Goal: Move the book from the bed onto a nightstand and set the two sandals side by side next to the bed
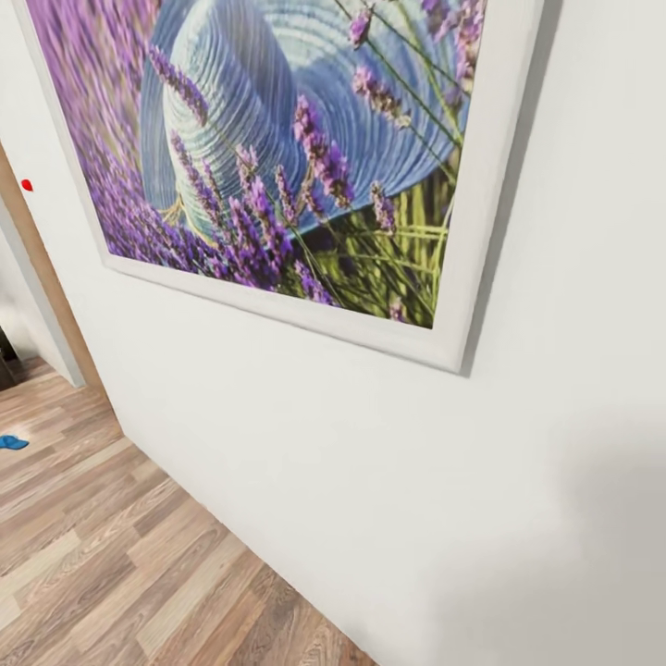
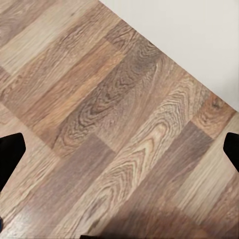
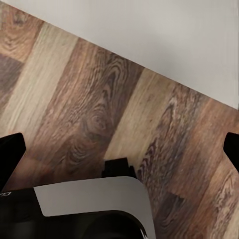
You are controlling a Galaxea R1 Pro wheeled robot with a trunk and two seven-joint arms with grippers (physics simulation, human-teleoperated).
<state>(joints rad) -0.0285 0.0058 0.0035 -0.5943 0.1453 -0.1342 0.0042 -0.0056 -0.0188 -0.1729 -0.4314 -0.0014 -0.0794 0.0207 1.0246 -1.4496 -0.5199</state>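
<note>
Both tools, left tool and right tool, are spread wide and carry nothing above the wood floor. You face a wall with a lavender picture; one blue sandal lies far left. Judging from this, you are travelling: turn left towards it.

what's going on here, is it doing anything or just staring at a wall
Nothing is being handled at this moment. The head camera faces a white wall at close range, with a framed picture of lavender and a straw hat hanging on it. Wood-plank floor runs along the wall's base, and a small blue thing, possibly one sandal, lies far off at the left edge. Both wrist cameras look down at bare floor beside the wall; the left fingers and right fingers stand wide apart, holding nothing.
</note>
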